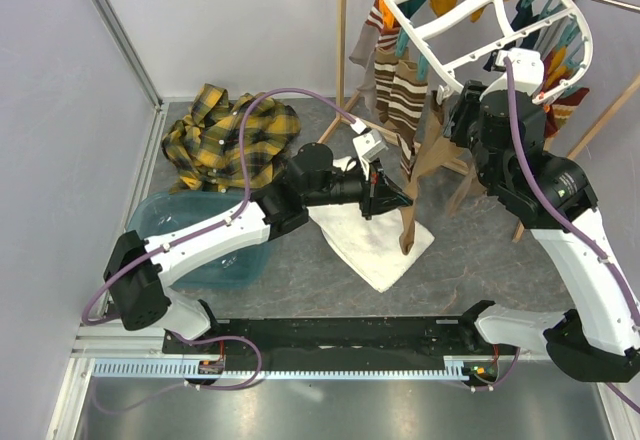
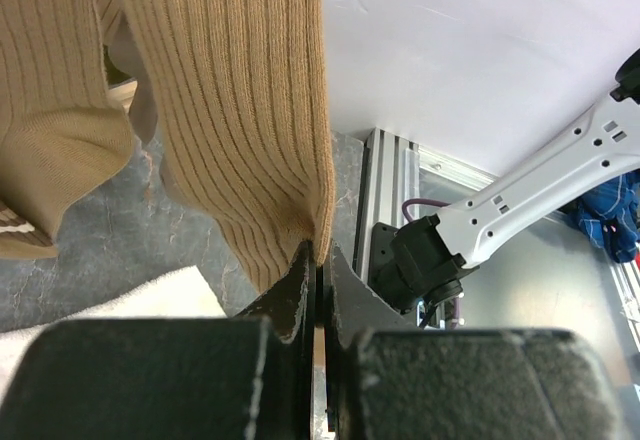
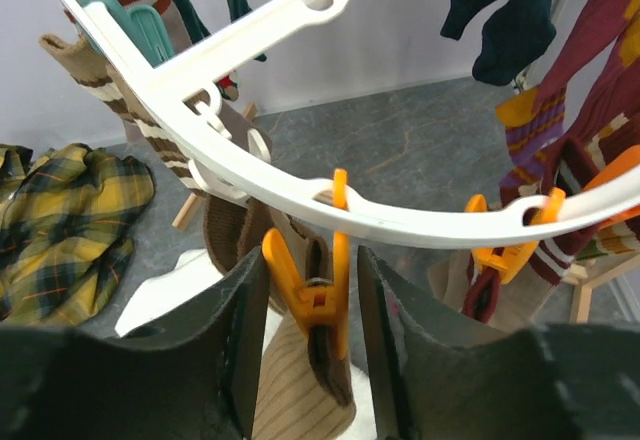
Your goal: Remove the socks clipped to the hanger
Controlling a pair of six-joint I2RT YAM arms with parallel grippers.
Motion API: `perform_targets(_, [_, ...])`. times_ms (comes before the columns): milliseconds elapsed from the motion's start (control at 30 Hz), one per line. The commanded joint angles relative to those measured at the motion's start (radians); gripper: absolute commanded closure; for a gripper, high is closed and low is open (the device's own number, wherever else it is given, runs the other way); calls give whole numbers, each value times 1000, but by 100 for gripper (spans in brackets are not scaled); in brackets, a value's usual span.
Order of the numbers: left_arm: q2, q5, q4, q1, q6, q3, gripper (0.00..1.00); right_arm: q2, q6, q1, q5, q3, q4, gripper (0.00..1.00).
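Pinching the tan sock [image 2: 240, 110] by its lower edge in my clenched left tool [image 2: 318, 260], I am straddling its orange clip [image 3: 318, 305] on the hanger [image 3: 400, 225], over the far right corner of the bench [image 1: 300, 282], with the released right tool [image 3: 310, 260]; squeezing that clip open is looking like the next move.

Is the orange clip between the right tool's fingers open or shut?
Shut. The orange clip pinches the top of the tan sock; the right tool straddles it without visibly squeezing.

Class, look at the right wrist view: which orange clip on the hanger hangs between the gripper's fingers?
The left clip, biting a tan sock: it hangs between the fingers of the right gripper. The other clip hangs outside them, farther right.
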Motion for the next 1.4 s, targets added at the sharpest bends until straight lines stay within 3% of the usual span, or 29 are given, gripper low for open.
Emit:
perform_targets(0, [-35,15,-9,-5,-20,30,98,-6,-37,-4,44,-6,81,66])
perform_targets(33, [-33,15,-11,-5,-20,30,98,-8,-43,-2,47,-8,90,71])
perform_targets(133, [-33,10,-20,-5,-23,27,98,-14,-56,-4,55,-17,106,100])
perform_targets(333, [-50,-81,-83,-5,-20,9,98,-55,-45,-2,58,-71,123,100])
perform_targets(400, [-73,-144,-109,-5,-25,-9,98,-68,-39,-2,52,-84,120,86])
perform_targets(433, [-82,-172,-121,-5,-29,-19,98,-74,-31,-2,32,-89,114,64])
perform_targets(567, [-154,-386,-239,0,-56,-48,98,-126,-37,-2,-84,-117,100,36])
perform_targets(600, [-171,-504,-301,2,-59,-54,98,-140,-46,-2,-121,-143,98,30])
perform_targets(633, [-198,-576,-351,5,-56,-54,98,-162,-58,-2,-144,-153,91,16])
perform_targets(733, [-225,-865,-556,29,-59,-34,98,-215,-57,-2,-195,-210,52,4])
perform_targets(800, [-258,-995,-647,61,-81,-17,98,-256,-45,-2,-239,-279,51,2])
perform_targets(900, [-343,-1081,-788,181,-149,-25,98,-356,-37,-2,-297,-362,69,2])
perform_targets(1133, [-521,-1132,-908,493,-264,-163,98,-451,-52,-2,-337,-460,72,2])
perform_targets(1367, [-533,-1175,-962,641,-383,-293,98,-473,-57,-2,-364,-529,78,2])
